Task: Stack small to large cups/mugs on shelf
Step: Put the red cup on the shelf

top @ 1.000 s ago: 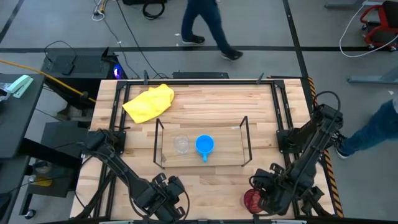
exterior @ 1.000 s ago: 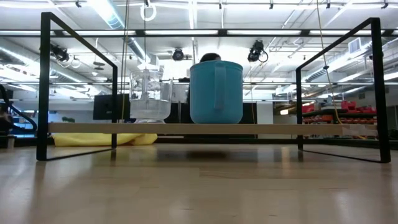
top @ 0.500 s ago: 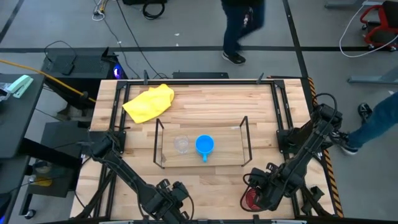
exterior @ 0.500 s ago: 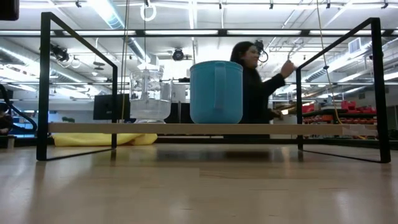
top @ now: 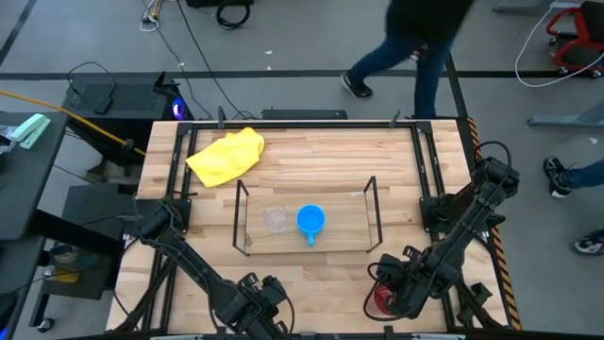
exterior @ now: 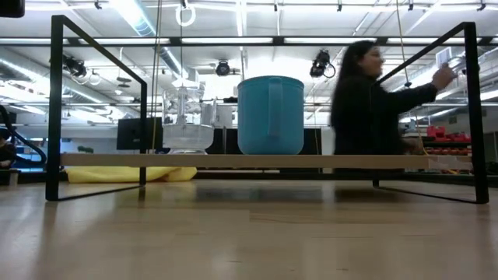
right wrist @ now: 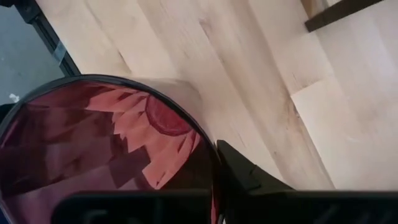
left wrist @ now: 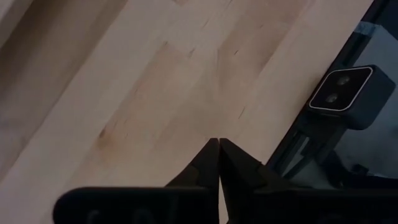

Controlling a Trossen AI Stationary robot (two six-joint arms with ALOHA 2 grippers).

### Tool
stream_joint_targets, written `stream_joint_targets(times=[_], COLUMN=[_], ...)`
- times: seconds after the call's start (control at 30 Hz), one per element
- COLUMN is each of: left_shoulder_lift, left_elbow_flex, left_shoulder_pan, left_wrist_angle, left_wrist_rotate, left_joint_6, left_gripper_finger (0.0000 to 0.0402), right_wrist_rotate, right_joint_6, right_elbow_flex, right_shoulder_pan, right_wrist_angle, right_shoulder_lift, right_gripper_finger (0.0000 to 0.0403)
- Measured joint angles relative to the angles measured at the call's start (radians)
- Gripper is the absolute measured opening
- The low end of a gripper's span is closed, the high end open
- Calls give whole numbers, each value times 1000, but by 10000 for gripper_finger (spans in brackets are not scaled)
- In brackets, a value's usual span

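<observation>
The small clear cup (top: 275, 219) and the blue mug (top: 310, 220) stand side by side on the black wire shelf (top: 370, 203), the clear cup to the mug's left. Both also show in the low view, the clear cup (exterior: 187, 120) and the blue mug (exterior: 270, 115). The dark red cup (top: 379, 300) stands near the table's front edge, to the right of the shelf. My right gripper (top: 389, 293) is at it. My left gripper (top: 255, 304) is shut and empty (left wrist: 218, 146) over bare wood at the front edge. My right gripper holds the dark red cup at its rim (right wrist: 210, 149). One finger (right wrist: 245, 171) lies against the outside of the wall; the other is hidden by the cup. The fingers come from above, slanting. The cup stays upright, its mouth up.
A yellow cloth (top: 226, 156) lies at the table's far left. Black rails (top: 422, 161) run along the table's edges. The shelf has room to the right of the blue mug. A person walks by beyond the far edge (exterior: 366, 109).
My right gripper has moved down a little, onto the dark red cup, which stays where it was. My left gripper has drawn slightly toward the near edge. A person has walked rightward behind the table.
</observation>
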Motion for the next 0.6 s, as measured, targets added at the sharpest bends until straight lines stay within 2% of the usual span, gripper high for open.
stream_joint_targets(times=[0.23,0.4,0.6], left_shoulder_lift=[0,-1,-1], left_elbow_flex=[0,0,0], left_shoulder_pan=[0,0,0], left_wrist_angle=[4,3,3], left_wrist_rotate=[0,0,-8], left_joint_6=[-2,1,3], left_gripper_finger=[13,23,11], right_wrist_rotate=[-2,2,65], right_joint_6=[-62,-136,-238], right_elbow_flex=[63,228,476], right_shoulder_pan=[-36,-75,-152], right_wrist_angle=[-24,-169,-418], right_shoulder_lift=[0,0,0], right_gripper_finger=[8,7,6])
